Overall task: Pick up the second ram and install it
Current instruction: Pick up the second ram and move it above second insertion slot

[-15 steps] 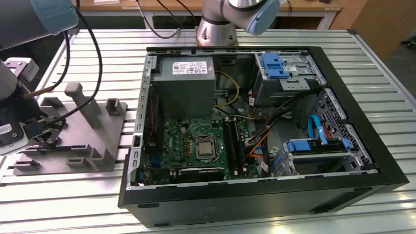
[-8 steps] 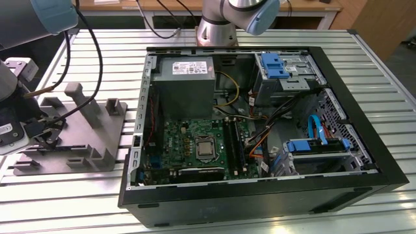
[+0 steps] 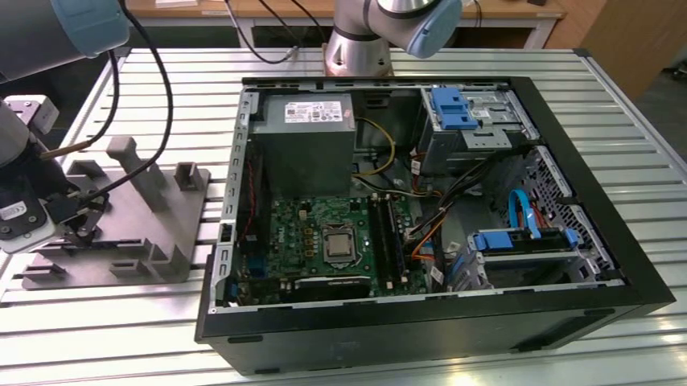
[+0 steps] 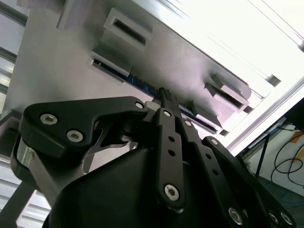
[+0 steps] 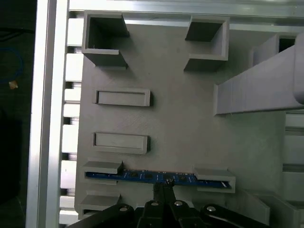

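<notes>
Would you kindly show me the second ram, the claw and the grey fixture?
second ram [image 5: 137, 176]: first wrist view, the blue board's exposed edge.
claw [image 5: 164, 187]: first wrist view, its tip by the ram.
grey fixture [image 5: 180, 128]: first wrist view, bare base plate.

Blue second ram [image 5: 142, 176], grey fixture [image 5: 190, 123], black gripper [image 5: 164, 186].

In the first wrist view, the grey holder's [image 5: 190, 123] end blocks partly cover both ends of the memory stick [image 5: 142, 175]. The gripper [image 5: 164, 186] overlaps the stick's near edge, and the picture's edge cuts off the gripper's body. In the second wrist view the gripper hides most of the stick. Whether it grips the stick cannot be told. In the exterior view the picture's left edge cuts off the arm [image 3: 22, 161].
</notes>
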Robot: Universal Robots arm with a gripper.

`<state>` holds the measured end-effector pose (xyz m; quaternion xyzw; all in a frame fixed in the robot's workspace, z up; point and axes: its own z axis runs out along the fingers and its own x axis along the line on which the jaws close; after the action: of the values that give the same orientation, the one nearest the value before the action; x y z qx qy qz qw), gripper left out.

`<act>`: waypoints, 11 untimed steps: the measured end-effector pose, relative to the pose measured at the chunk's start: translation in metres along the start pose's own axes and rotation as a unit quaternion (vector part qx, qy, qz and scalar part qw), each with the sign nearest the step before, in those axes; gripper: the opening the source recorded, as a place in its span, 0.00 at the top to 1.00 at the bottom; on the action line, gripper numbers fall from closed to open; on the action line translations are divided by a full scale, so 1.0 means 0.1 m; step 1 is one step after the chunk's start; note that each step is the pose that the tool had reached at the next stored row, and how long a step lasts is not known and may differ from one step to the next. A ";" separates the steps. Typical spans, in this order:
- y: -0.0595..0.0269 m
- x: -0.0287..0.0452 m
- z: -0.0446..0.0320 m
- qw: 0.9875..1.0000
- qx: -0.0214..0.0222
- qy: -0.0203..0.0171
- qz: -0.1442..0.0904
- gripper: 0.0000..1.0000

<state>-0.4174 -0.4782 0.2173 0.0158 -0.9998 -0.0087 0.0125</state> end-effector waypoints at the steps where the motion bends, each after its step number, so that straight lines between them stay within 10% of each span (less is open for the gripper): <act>1: 0.000 0.000 0.000 1.000 0.000 0.000 -0.003 0.90; 11: 0.000 0.000 0.000 0.999 0.001 0.001 -0.033 0.90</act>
<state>-0.4174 -0.4782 0.2173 0.0493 -0.9987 -0.0083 0.0128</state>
